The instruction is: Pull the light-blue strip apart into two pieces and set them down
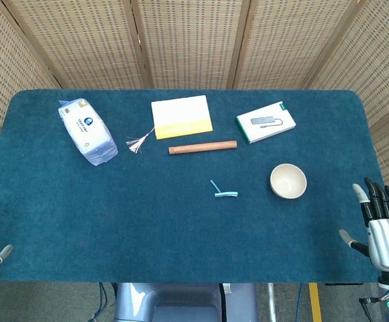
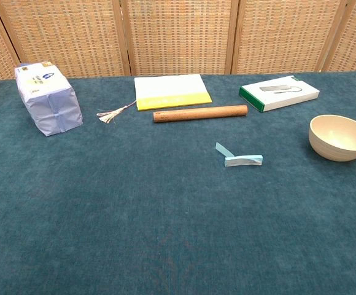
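The light-blue strip lies near the middle of the blue table (image 1: 114,221) as two short pieces. One slanted piece (image 1: 214,184) (image 2: 223,149) meets the end of a flat piece (image 1: 227,194) (image 2: 244,160). They touch. My right hand (image 1: 382,225) is at the table's right front corner, fingers spread and holding nothing, far right of the pieces. Of my left hand (image 1: 0,254) only pale fingertips show at the left edge, apart and holding nothing. Neither hand shows in the chest view.
A cream bowl (image 1: 288,180) stands right of the pieces. Behind them lie a wooden rod (image 1: 202,147), a white-and-yellow pad (image 1: 182,116) and a white box (image 1: 265,122). A tassel (image 1: 138,143) and a tissue pack (image 1: 86,131) sit at the back left.
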`<state>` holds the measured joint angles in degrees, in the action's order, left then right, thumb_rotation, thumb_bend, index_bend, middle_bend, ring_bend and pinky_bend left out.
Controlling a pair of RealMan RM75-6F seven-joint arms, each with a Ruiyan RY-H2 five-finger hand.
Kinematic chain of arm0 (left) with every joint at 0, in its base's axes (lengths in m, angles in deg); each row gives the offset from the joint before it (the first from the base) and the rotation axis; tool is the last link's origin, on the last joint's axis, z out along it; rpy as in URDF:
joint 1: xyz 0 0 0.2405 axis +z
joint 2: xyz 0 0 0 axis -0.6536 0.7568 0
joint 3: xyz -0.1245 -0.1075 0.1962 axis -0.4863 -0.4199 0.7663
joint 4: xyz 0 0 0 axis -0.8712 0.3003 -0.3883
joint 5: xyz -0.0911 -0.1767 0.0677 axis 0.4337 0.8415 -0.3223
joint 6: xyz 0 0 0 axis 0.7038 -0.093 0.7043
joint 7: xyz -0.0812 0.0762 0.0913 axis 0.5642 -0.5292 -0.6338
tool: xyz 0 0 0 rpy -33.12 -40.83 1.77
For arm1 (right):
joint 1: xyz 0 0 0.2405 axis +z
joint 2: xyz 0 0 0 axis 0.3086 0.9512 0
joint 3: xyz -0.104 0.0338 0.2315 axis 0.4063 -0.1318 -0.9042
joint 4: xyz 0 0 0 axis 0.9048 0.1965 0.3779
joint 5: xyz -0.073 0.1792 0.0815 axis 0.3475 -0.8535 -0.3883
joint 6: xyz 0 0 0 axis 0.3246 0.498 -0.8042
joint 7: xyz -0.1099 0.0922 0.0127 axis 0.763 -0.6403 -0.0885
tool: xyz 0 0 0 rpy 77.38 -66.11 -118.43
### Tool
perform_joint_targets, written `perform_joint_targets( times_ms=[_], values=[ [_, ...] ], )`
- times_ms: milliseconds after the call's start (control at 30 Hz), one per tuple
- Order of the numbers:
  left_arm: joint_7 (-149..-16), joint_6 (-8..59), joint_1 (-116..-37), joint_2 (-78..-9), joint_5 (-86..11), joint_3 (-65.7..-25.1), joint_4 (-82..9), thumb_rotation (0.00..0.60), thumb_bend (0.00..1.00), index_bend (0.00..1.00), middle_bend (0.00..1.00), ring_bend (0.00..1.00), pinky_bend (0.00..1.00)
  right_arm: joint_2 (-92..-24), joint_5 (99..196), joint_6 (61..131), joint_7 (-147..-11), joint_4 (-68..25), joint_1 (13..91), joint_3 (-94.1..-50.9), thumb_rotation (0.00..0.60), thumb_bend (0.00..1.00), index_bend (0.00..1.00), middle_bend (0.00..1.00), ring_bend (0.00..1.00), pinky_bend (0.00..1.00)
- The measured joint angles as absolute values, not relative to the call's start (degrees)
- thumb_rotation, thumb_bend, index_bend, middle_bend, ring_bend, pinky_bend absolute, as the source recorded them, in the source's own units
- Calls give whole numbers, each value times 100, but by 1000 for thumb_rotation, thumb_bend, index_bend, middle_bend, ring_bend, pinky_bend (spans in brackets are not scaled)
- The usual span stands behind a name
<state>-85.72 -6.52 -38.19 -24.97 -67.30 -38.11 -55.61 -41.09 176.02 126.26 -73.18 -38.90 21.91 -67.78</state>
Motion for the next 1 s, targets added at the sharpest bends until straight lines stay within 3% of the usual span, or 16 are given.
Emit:
perform_joint_targets(
  times_ms=[500,800,1000],
  values=[
    [-8403,-672,-3836,-2483,-6756,-3849,-5500,600,0,0,0,0,0,-4077,17793,12272,-7393,-3972,2379,-6703,600,0,36,0,0,0],
    [-8473,-590,-3885,-2519,-6684,-3902,-5507,600,0,0,0,0,0,-3908,18044,11040,-7352,-4402,3370,-6896,600,0,201,0,0,0],
    [-8522,-450,-3934,-2532,-6531,-3952,-5534,600,0,0,0,0,0,-4016,17536,9776,-7120,-4579,4186,-7255,600,0,283,0,0,0]
  ],
)
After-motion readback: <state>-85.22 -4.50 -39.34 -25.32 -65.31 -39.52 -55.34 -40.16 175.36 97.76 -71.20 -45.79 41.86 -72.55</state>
